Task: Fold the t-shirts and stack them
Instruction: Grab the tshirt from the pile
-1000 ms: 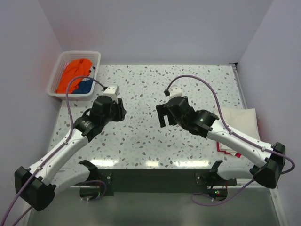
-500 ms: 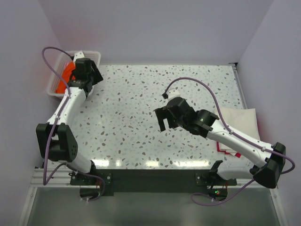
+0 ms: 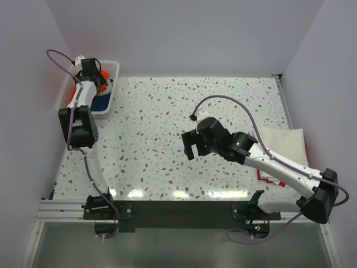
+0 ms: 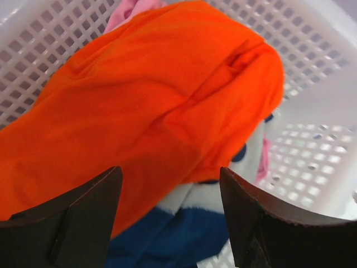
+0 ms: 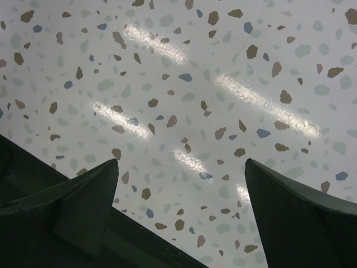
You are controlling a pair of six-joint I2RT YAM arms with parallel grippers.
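Left hand (image 4: 168, 174) hangs spread wide apart, right over the orange t-shirt (image 4: 156, 95) in the basket (image 4: 312, 139), far left. Right hand (image 5: 181, 164) is apart too, w/ nothing in it, over the counter (image 5: 195, 72). Risk: the left hand may pinch the blue shirt (image 4: 167, 240) underneath too (they're all bunched up) & drag both out.

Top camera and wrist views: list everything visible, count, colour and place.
speckled terrazzo table: one, white, flecked
white plastic mesh basket: one, white, table's far left corner
bright orange cloth t-shirt: one, orange, topmost in basket
navy blue cloth t-shirt: one, navy, under the orange
pink cloth: one, pink, behind the orange
folded cream-white cloth t-shirt: one, cream, table's right edge
red cloth: one, red, under the cream
left gripper: one, black, open over basket
right gripper: one, black, open over table
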